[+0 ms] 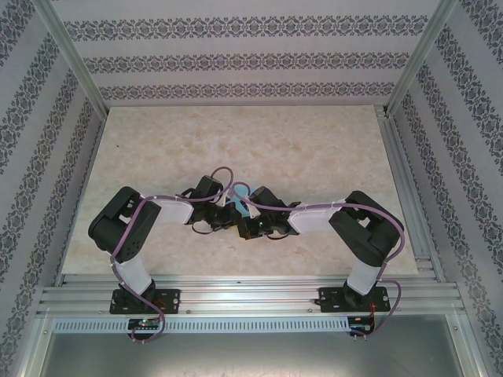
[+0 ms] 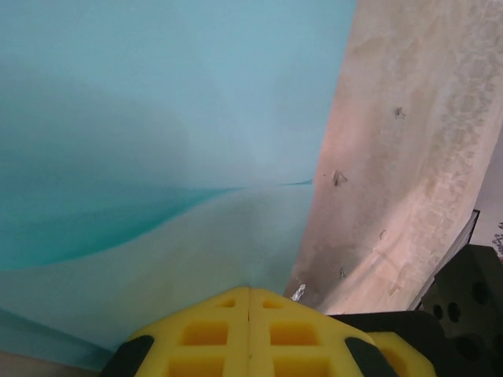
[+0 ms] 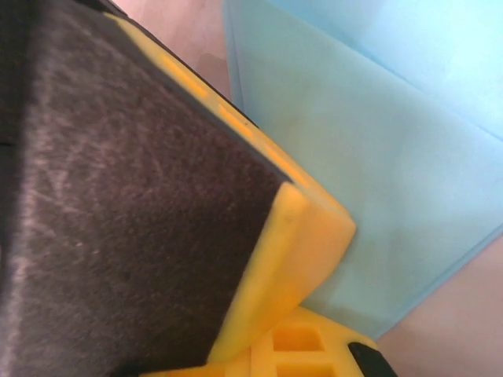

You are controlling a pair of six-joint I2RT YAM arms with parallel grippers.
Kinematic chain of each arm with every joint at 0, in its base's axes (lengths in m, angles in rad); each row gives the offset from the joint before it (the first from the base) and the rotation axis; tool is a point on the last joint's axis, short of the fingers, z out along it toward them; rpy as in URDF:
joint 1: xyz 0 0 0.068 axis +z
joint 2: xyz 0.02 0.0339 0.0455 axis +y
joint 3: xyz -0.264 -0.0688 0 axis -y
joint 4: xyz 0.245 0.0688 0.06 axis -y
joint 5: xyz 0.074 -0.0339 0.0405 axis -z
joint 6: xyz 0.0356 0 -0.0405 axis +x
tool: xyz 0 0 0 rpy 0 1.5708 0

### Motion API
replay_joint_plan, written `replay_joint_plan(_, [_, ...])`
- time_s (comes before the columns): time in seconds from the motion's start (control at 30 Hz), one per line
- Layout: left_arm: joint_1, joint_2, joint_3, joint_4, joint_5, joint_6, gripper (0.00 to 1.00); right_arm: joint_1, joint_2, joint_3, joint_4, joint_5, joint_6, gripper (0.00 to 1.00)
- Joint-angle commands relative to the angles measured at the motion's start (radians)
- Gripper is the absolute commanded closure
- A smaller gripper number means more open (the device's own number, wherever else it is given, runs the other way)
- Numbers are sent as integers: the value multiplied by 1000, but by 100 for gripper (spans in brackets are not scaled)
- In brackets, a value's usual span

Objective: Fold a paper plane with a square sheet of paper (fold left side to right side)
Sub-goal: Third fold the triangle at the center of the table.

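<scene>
Paper (image 1: 238,206) shows from above as a small turquoise patch at mid-table (image 1: 314,149), wedged between the two grippers. The left gripper (image 1: 225,206) is just left of the paper and the right gripper (image 1: 250,220) just right of it. Both arms are bent inward so their wrists nearly meet.

From the left wrist, the left gripper (image 2: 249,294) is clenched, its yellow fingers (image 2: 204,334) pressed together along a thin centre seam. The paper (image 2: 157,118) spreads ahead of the tips and off to their left, with a darker fold or shadow line running across it. Its near edge comes right down to the fingertips. It may be nipped between them, though the close, blurred view does not settle that. The table (image 2: 409,141) runs ahead on the right of the tips, and a black housing (image 2: 471,306) with round holes sits close beside the gripper on the right.

From the right wrist, the right gripper (image 3: 306,298) is closed too. One yellow finger (image 3: 314,228) with a broad black pad (image 3: 134,196) stands very near the lens. The paper (image 3: 377,157) lies right of that finger in two overlapping layers, and its surface passes behind the finger's edge. Bare table (image 3: 456,330) shows past the paper's lower right edge.
</scene>
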Motion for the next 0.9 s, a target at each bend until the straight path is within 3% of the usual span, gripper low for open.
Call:
replay_joint_plan(0.0, [-13, 15, -21, 20, -64, -5, 100, 8, 54, -20, -145, 41, -12, 100])
replay_joint_plan(0.4, [52, -33, 19, -159, -263, 95, 100, 10, 48, -23, -172, 56, -19, 100])
replay_joint_plan(0.67, [139, 22, 97, -197, -300, 158, 100, 13, 54, -29, -159, 42, -16, 100])
replay_joint_plan(0.87, [186, 4, 61, -200, -307, 175, 100, 11, 56, -34, -157, 38, -15, 100])
